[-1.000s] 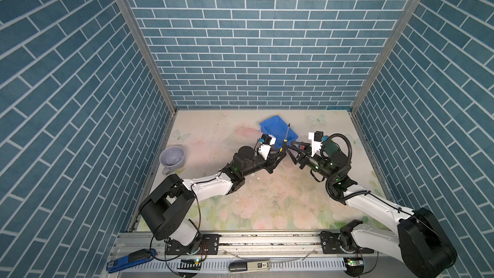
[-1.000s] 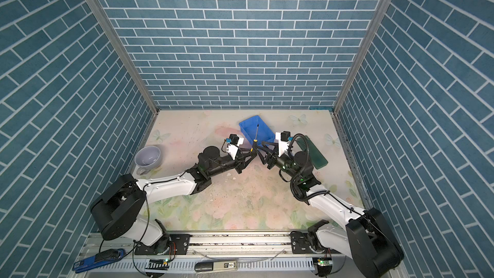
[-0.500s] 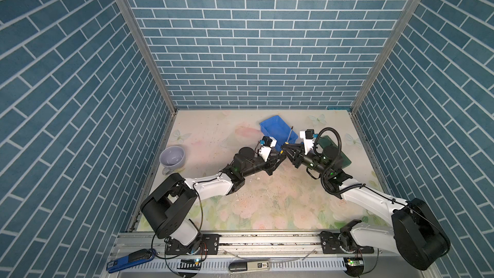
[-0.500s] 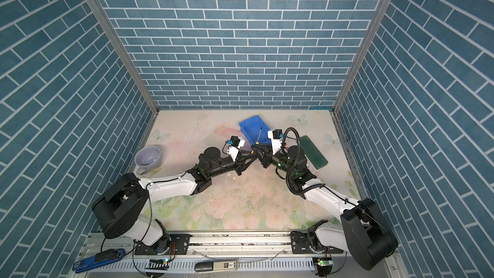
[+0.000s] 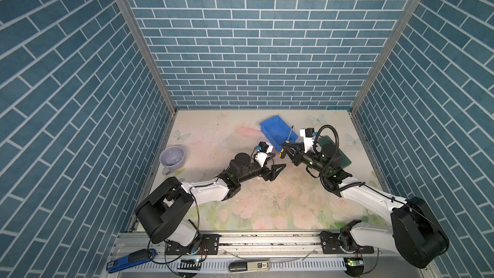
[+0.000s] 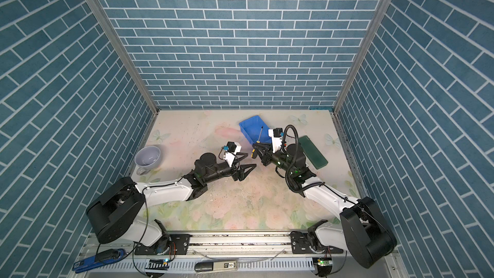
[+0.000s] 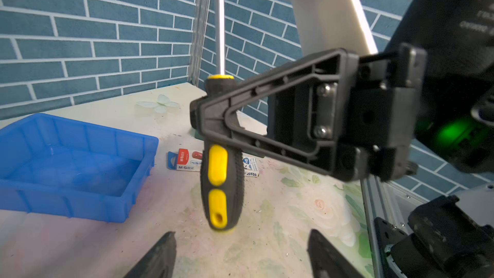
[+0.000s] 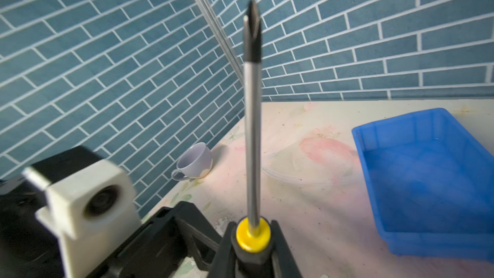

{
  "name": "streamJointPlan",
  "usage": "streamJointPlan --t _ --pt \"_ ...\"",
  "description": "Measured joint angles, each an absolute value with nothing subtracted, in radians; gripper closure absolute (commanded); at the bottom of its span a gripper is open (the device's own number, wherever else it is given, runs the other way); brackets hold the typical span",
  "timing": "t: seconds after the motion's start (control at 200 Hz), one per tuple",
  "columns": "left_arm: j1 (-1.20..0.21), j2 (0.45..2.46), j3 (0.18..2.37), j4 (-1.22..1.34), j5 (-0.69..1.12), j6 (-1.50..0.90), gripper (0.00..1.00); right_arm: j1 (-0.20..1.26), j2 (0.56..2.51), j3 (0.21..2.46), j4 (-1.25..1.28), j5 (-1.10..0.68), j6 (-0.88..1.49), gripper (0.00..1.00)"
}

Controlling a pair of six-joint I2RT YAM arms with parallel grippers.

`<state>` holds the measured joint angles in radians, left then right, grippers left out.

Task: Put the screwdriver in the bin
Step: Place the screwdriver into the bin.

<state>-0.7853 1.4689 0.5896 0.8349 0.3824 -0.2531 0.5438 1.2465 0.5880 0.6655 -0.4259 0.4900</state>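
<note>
Just beside the bin [image 5: 275, 129] in both top views, the right gripper [image 5: 286, 147] clamps the screwdriver [image 5: 281, 153] by its handle, shaft upright, likely for a carry over the rim, while the left gripper [image 5: 278, 160] gapes wide and empty; the left wrist view shows the handle hanging clear of the mat [image 7: 280, 209]; the right wrist view, the bin empty.

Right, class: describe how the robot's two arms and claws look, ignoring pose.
Both the left arm and right arm have white shells between black joints. The left claw and right claw are black open triangular frames. A ribbed black hose loops over the right arm.
</note>
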Motion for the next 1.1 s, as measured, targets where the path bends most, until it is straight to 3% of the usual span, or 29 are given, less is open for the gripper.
streamJointPlan --t 0.2,0.45,1.101 --pt "-0.776 1.319 0.503 0.741 0.337 -0.199 0.05 0.539 1.280 0.755 0.411 -0.317 0.356 1.00" --pt "-0.775 1.157 0.435 0.550 0.263 -0.098 0.00 0.524 1.469 0.992 0.179 -0.196 0.205 1.00" --pt "-0.775 1.049 0.414 0.369 0.201 -0.021 0.00 0.437 1.979 1.526 -0.180 -0.120 0.080 1.00"
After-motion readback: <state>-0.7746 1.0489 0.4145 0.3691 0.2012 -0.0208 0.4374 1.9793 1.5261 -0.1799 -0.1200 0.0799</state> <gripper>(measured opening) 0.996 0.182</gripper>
